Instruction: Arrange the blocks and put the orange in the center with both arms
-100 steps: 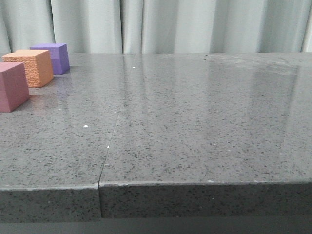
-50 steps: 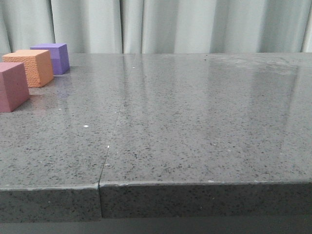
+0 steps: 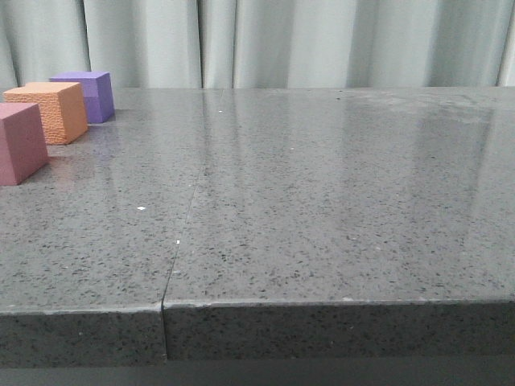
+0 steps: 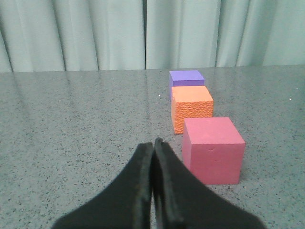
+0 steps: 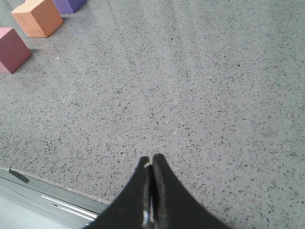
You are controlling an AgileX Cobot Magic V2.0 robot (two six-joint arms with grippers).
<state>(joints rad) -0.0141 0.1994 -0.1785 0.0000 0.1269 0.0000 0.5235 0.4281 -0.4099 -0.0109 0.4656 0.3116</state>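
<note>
- The left gripper (image 4: 152, 143) is hovering with its fingers pressed together and nothing between them, pointing across the grey stone table (image 3: 322, 201) toward the curtain (image 3: 282, 40).
- Just ahead of that closed claw and a little to one side, the pink cube (image 4: 212, 149) is sitting nearest; beyond it the orange cube (image 4: 192, 108) is standing next in line, and the purple cube (image 4: 187, 78) is lying farthest off.
- The right gripper (image 5: 151, 164) is likewise closed on nothing, hanging near the table's front edge; all three cubes are lying well apart from it, far ahead and off to the side, with the purple one cut by the edge of its view.
- In the front view the cubes are showing as a receding row near the left edge: pink (image 3: 20, 141), orange (image 3: 50, 111), purple (image 3: 87, 95). Neither arm is showing there.
- The orange cube is already sitting between the other two, so the arranging is looking largely done, as far as I can judge.
- Whether the purple and orange cubes are touching is hard to tell from here; the pink one appears to be standing slightly apart.
- What may be remaining is tidying the spacing, or nothing but pulling the arms away.
</note>
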